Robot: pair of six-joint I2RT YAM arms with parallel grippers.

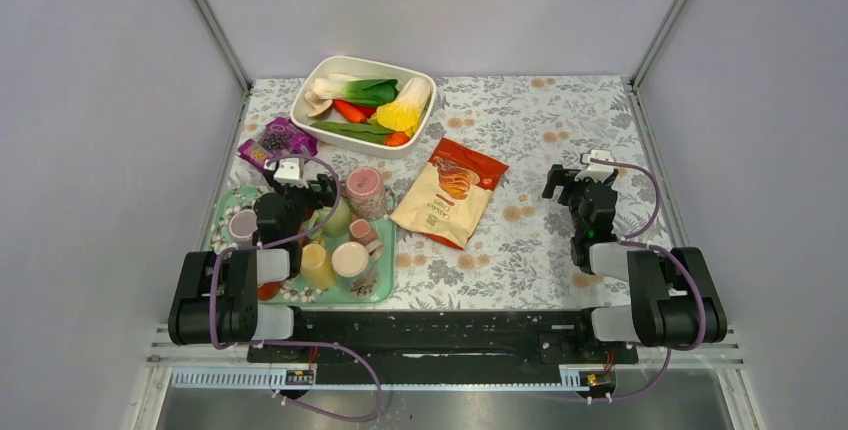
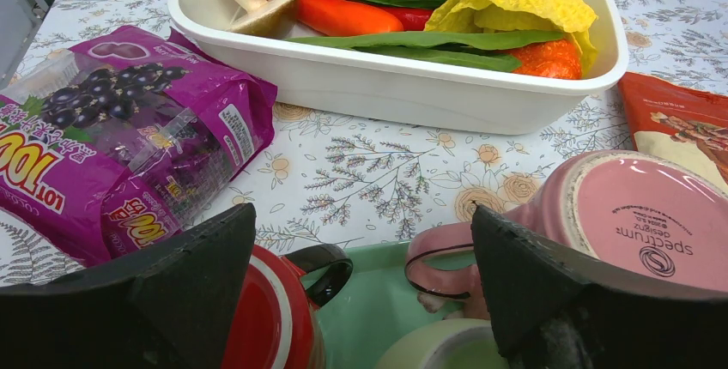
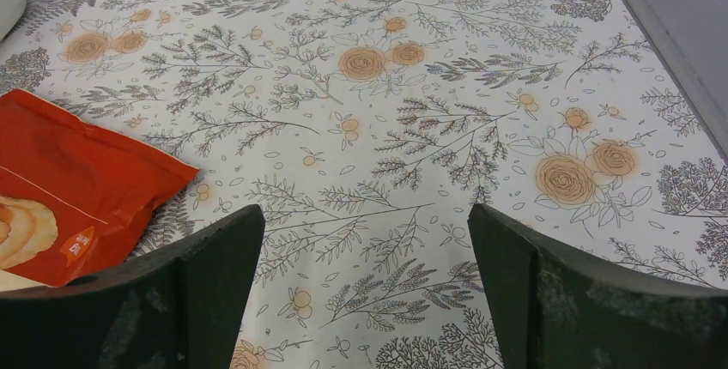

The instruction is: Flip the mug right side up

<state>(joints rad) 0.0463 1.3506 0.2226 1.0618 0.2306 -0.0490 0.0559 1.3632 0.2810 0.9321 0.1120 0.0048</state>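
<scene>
The left pincer [image 2: 360, 232] is released wide and grasps nothing, over the green tray [image 2: 382, 309]; the pink mug [image 2: 640, 223] stands upside down at its 2 o'clock. Also the right pincer [image 3: 365, 292] is released, empty, over the surface [image 3: 386, 86]

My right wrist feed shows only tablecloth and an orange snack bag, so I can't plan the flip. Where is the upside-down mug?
Observer: The pink mug stands base up at the far right corner of the green tray, on the table's left side.
Operator: Which hand is nearer?
Observer: The left hand, open and empty, is just short of it.
Operator: Where's its handle?
Observer: The handle points sideways toward a red cup beside it.
</scene>
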